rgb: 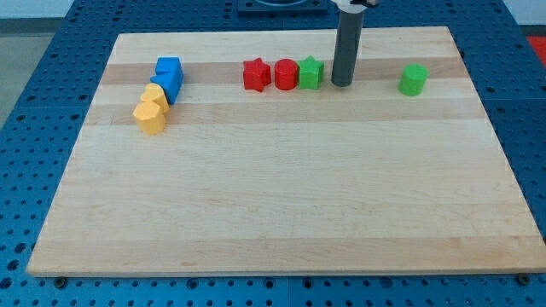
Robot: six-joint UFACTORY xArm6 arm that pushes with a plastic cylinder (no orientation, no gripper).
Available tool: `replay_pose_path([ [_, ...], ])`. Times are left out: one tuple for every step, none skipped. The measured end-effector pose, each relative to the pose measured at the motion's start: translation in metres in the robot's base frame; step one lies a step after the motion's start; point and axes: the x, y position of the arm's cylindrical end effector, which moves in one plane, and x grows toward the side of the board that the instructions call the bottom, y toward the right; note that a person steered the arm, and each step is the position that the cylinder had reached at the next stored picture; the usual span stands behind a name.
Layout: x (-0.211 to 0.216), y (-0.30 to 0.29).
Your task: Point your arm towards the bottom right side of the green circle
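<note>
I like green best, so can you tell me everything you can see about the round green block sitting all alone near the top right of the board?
The round green block is a small, bright green, plastic-looking cylinder standing upright, its flat top facing up. It sits on the pale wooden board near the view's top right, alone and touching nothing else. The dark rod's tip rests to its left, clearly apart from it, beside the green star-shaped block.

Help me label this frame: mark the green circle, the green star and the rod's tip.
green circle (414, 79): camera view, middle of its front face.
green star (310, 74): camera view, centre of the block.
my tip (341, 83): camera view, rod's very bottom end, just right of the star.
</note>
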Motion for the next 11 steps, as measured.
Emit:
replay_pose_path([
  [0.000, 0.000],
  [0.003, -0.005],
  [0.027, -0.017],
  [0.055, -0.014],
  [0.065, 0.015],
  [0.065, 0.052],
  [0.065, 0.098],
  [0.065, 0.114],
  [0.065, 0.114],
  [0.060, 0.126],
  [0.045, 0.133],
])
